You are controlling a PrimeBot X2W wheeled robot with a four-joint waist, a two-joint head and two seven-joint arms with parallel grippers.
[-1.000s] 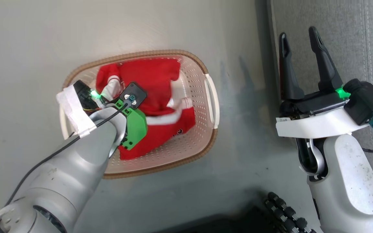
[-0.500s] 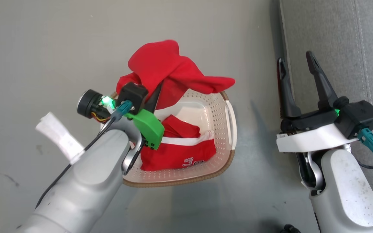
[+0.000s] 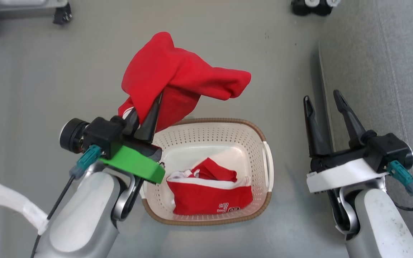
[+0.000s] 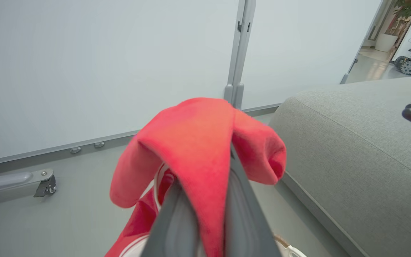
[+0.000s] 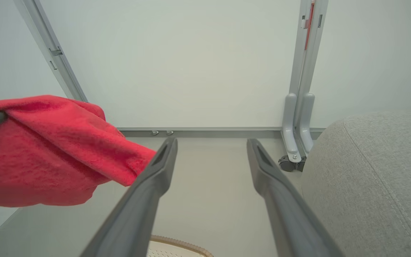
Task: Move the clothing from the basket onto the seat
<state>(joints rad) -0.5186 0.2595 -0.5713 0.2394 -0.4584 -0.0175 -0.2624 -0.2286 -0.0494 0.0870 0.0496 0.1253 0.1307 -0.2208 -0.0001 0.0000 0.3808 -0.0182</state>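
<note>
Red garment [image 3: 177, 79] hangs pinched in our left gripper [image 3: 150, 118] above the basket's [image 3: 224, 122] far rim; the jersey [image 3: 210, 197] lies against its near wall. We should carry it to our spread right gripper [image 3: 321, 98], and release once that one closes on it.
</note>
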